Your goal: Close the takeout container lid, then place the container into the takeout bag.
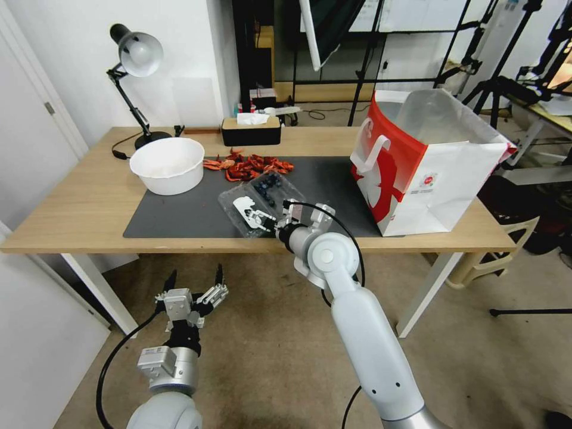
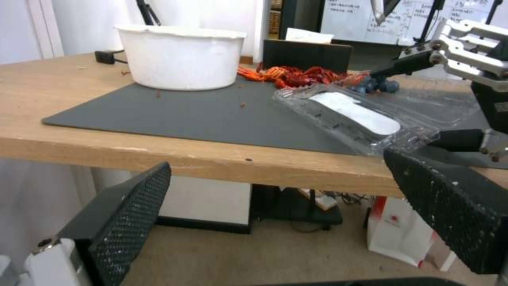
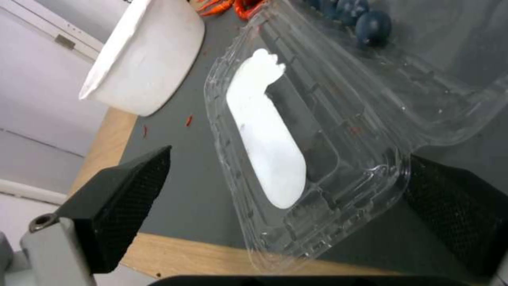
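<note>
1. Now my right jaws [image 3: 275, 206] stand wide, straddling the near edge of the lid [image 3: 275, 159], not yet gripping.
2. The container [image 1: 262, 199] lies open on the mat [image 1: 179, 214], berries [image 1: 266, 185] in the far half.
3. Closing is in hand: I judge the lid needs folding over.
4. Bag [image 1: 429, 161] waits rightward; left jaws [image 1: 193, 280] hang open below the worktop [image 1: 77, 208].

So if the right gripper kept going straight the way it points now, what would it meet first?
Most likely the clear plastic hinged lid with the white oblong label, lying open between the right gripper's spread fingers; the blueberries lie farther along.
</note>
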{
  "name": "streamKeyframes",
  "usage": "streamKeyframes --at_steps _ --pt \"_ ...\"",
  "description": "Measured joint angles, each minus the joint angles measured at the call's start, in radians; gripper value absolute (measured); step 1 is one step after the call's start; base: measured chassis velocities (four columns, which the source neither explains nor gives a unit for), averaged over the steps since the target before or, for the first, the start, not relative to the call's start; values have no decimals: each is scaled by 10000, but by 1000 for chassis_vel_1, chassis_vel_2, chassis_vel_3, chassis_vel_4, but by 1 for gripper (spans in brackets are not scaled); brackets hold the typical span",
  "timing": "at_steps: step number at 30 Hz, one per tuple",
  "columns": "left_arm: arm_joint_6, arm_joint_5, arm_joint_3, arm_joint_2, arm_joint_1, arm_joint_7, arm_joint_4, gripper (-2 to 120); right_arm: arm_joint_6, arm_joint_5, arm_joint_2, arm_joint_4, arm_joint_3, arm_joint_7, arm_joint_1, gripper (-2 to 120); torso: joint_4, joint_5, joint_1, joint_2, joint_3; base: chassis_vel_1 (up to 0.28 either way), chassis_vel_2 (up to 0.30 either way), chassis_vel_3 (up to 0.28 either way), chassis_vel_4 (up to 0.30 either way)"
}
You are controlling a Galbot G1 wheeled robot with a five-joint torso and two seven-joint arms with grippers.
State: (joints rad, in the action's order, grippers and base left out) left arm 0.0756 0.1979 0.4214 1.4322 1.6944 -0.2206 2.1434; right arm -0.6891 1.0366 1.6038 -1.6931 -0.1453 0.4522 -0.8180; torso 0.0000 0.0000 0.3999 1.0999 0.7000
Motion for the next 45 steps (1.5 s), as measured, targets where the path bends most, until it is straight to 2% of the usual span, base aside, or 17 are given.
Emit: streamKeyframes --at_steps 7,29,45 --pt "117 33 50 11 42 -5 -23 100 25 -68 46 238 79 -110 171 100 0 0 0 0 -1 0 0 0 0" --pt "418 -78 41 179 235 -14 -87 100 775 -1312 46 314 684 -1563 221 100 0 0 2 2 -1 0 0 0 0" --pt "569 -187 31 291 309 -23 -153 100 1083 -1695 44 774 1442 -1893 325 100 0 0 1 2 0 0 0 0 0"
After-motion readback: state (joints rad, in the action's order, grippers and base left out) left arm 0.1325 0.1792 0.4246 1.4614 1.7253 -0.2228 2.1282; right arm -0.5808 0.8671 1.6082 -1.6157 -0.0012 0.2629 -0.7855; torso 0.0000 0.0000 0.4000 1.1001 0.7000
